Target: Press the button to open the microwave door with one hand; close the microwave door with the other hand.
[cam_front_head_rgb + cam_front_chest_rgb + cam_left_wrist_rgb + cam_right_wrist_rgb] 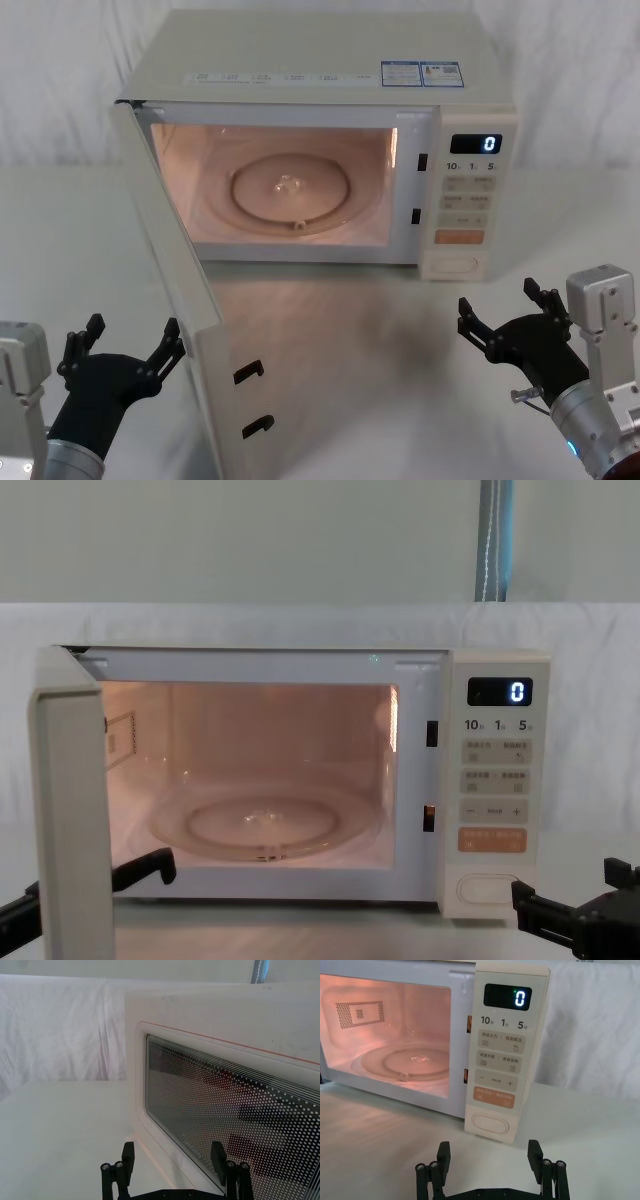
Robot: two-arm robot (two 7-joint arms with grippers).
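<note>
Splayed left gripper (125,350) beside swung-out microwave door (175,300), microwave (330,130) lit

On the white bench (350,330) there is one cream boxy microwave (330,70) with one swung-open cream door (175,290), one round glass turntable (292,190), one wide cream oval button (453,265) and one orange rectangular key (459,237), plus two black blocky claws, left (122,350) and right (497,315).

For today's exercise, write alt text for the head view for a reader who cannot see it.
The microwave stands with its door swung wide open and its cavity lit. Both grippers hover open over the table: the left beside the door, the right below the button.
</note>
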